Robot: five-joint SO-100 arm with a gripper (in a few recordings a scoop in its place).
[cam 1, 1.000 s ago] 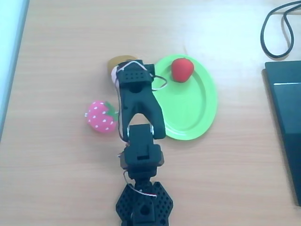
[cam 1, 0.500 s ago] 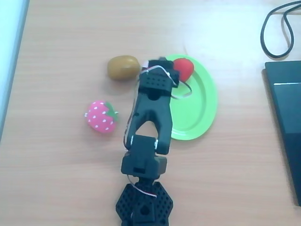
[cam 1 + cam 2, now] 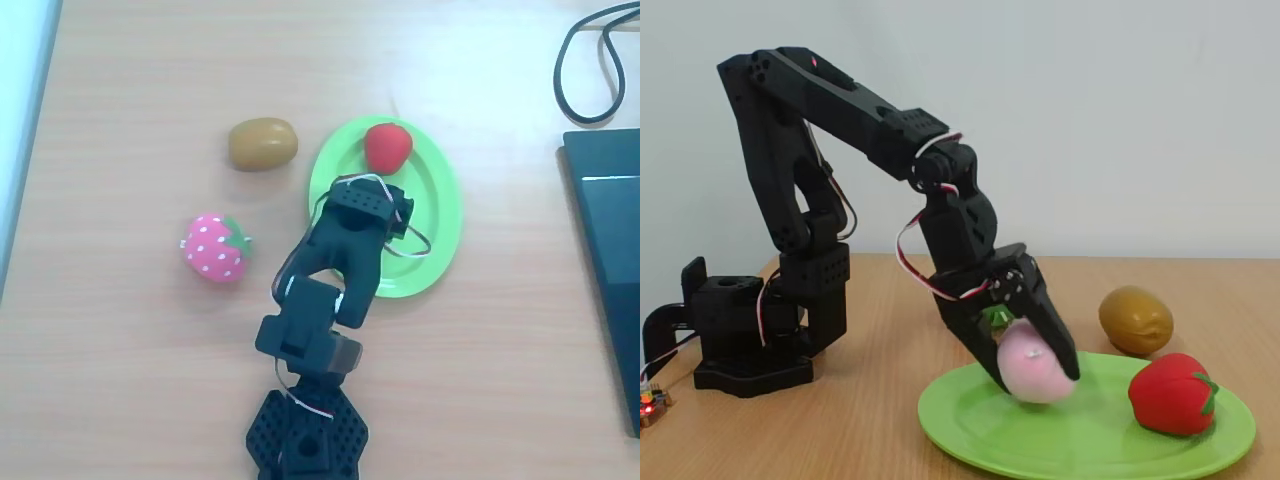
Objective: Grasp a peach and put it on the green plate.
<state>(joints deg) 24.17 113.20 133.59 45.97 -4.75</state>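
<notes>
The peach (image 3: pixel 1036 369) sits clamped between the two fingers of the end effector (image 3: pixel 1038 368), pale pink and rounded, hanging low over the green plate (image 3: pixel 970 428); whether its underside touches the plate cannot be told from the fixed view. In the overhead view the arm's wrist covers the fruit, and the end effector (image 3: pixel 372 212) is over the middle of the green plate (image 3: pixel 436 225). A solid red fruit (image 3: pixel 387 146) lies on the far end of the plate in the overhead view; in the fixed view it rests on the plate just right of the peach, apart from it. A brown kiwi-like fruit (image 3: pixel 262 143) lies on the bench (image 3: pixel 140 100) just left of the plate's far end. A hot-pink strawberry (image 3: pixel 214 247) with white dots lies on the bench left of the arm, well apart from the plate. A black cable (image 3: pixel 590 60) loops at the far right corner, with a dark flat device (image 3: pixel 608 250) nearer along the right edge.
</notes>
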